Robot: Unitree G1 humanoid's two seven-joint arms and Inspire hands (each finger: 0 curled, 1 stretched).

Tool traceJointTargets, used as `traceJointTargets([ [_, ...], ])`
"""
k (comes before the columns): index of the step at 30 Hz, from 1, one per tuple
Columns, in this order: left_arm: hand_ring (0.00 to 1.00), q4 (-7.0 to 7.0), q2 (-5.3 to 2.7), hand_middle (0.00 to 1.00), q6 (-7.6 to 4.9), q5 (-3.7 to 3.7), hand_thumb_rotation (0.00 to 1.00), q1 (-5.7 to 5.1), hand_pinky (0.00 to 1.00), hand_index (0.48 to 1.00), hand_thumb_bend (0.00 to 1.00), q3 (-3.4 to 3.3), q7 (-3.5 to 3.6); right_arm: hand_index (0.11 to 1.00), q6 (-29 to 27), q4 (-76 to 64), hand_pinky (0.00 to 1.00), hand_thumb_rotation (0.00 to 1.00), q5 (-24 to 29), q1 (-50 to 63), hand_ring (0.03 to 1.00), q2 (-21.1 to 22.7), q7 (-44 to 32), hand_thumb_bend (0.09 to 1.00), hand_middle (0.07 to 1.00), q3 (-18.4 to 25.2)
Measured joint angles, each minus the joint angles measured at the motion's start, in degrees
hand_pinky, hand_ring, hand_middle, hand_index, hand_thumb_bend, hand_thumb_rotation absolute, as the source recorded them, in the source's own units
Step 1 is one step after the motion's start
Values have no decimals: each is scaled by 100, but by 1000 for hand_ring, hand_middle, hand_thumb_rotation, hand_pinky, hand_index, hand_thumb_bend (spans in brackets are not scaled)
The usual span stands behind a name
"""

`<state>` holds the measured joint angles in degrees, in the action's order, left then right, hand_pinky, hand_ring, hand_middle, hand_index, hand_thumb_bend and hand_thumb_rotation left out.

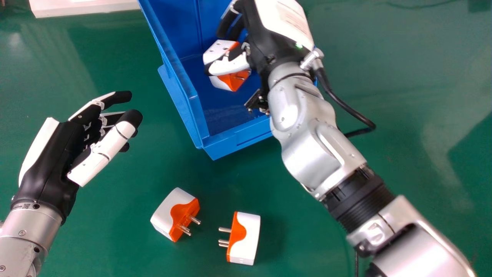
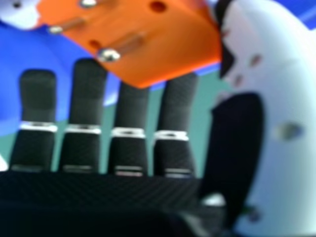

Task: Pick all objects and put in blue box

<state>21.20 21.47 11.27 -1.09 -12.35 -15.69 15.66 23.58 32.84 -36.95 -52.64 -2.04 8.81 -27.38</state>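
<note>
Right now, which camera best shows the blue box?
The head view. It shows the blue box from above, with its near wall, left wall and part of the floor, though the right hand and arm cover some. The right hand view gives scattered blue patches, no full outline.

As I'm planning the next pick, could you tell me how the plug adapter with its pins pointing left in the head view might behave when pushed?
The plug adapter looks like hard plastic, so it should feel stiff. Its flat-sided body would probably slide over the glossy table rather than roll. Its metal pins jut out from one face and might snag.
</note>
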Motion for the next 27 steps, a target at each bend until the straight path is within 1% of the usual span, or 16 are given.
traceJointTargets([
  [3, 722, 30, -40, 750, 131, 3, 716, 6, 667, 833, 676, 46, -59, 509, -354, 304, 350, 0, -115, -192, 424, 79, 1, 495, 524, -98],
  [5, 723, 99, -63, 750, 200, 6, 712, -1, 667, 832, 681, 87, -82, 513, -506, 504, 348, 0, -126, -280, 427, 97, -1, 494, 527, -140],
  [7, 723, 198, -74, 750, 227, 17, 712, -13, 667, 832, 681, 117, -102, 513, -612, 695, 348, 0, -144, -318, 427, 101, -5, 494, 527, -160],
  [9, 723, 280, -76, 749, 231, 54, 709, -28, 667, 830, 685, 140, -118, 514, -671, 828, 341, 0, -161, -322, 430, 111, -5, 493, 533, -164],
  [11, 724, 303, -76, 749, 233, 80, 706, -39, 663, 829, 687, 171, -135, 516, -701, 921, 340, 0, -178, -326, 431, 133, 2, 493, 531, -165],
  [13, 724, 323, -77, 749, 231, 110, 706, -75, 663, 829, 687, 194, -138, 516, -698, 1006, 340, 0, -178, -334, 431, 142, -2, 493, 531, -159],
  [15, 725, 332, -76, 750, 223, 118, 702, -107, 659, 828, 684, 198, -138, 516, -670, 1058, 341, 0, -164, -339, 430, 136, -49, 493, 528, -138],
  [22, 728, 337, -75, 751, 137, 120, 696, -164, 655, 829, 674, 200, -136, 512, -364, 979, 348, 0, -130, -360, 437, 105, -341, 495, 528, -73],
  [24, 729, 337, -75, 754, 136, 122, 695, -172, 654, 831, 665, 202, -136, 640, -313, 860, 497, 0, -138, -360, 608, 124, -356, 543, 676, -72],
  [25, 729, 337, -75, 755, 135, 123, 695, -174, 653, 831, 662, 202, -136, 689, -311, 810, 554, 0, -150, -359, 672, 132, -357, 563, 732, -73],
  [27, 729, 340, -75, 756, 135, 124, 695, -179, 650, 832, 658, 203, -136, 764, -328, 743, 638, 0, -180, -359, 769, 145, -357, 612, 819, -100],
])
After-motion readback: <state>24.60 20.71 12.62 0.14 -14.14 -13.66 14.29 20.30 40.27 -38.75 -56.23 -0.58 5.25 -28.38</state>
